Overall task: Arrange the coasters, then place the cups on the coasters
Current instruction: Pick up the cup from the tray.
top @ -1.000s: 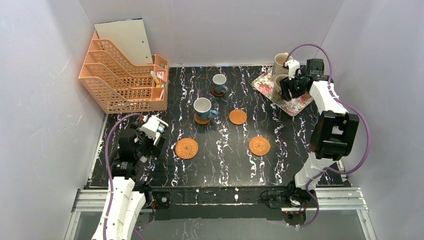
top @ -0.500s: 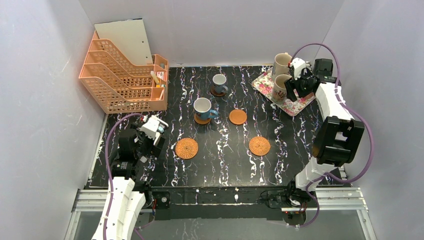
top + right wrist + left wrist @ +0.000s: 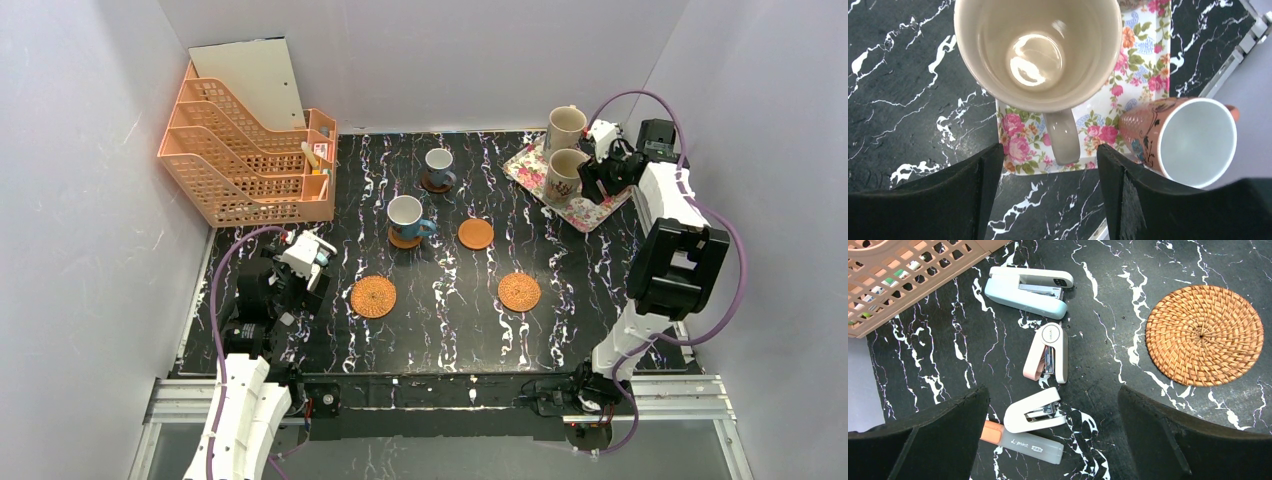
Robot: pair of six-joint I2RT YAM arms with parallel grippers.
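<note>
Two blue cups stand on coasters: the nearer one [image 3: 407,215] on a brown disc [image 3: 403,240], the farther one [image 3: 438,163] on a dark disc [image 3: 433,186]. A bare wooden coaster [image 3: 476,234] and two wicker coasters [image 3: 373,296] [image 3: 519,291] lie nearer the front. Two beige cups [image 3: 565,125] [image 3: 562,172] stand on the floral tray [image 3: 588,210]. My right gripper [image 3: 603,172] [image 3: 1048,156] is open beside the near beige cup [image 3: 1035,50], whose handle [image 3: 1063,135] points between the fingers. The brownish-orange cup [image 3: 1188,140] stands just right. My left gripper [image 3: 300,268] [image 3: 1053,392] hangs open, holding nothing.
An orange mesh file rack [image 3: 245,150] fills the back left corner. Under the left gripper lie a pale blue stapler [image 3: 1028,290], two small white staplers [image 3: 1048,352] [image 3: 1035,410] and a capped marker [image 3: 1023,442]. Grey walls close in on both sides.
My right gripper has shifted to the right, off the near beige cup toward the tray's right edge, and its jaws stand a little wider. The left arm has not moved.
</note>
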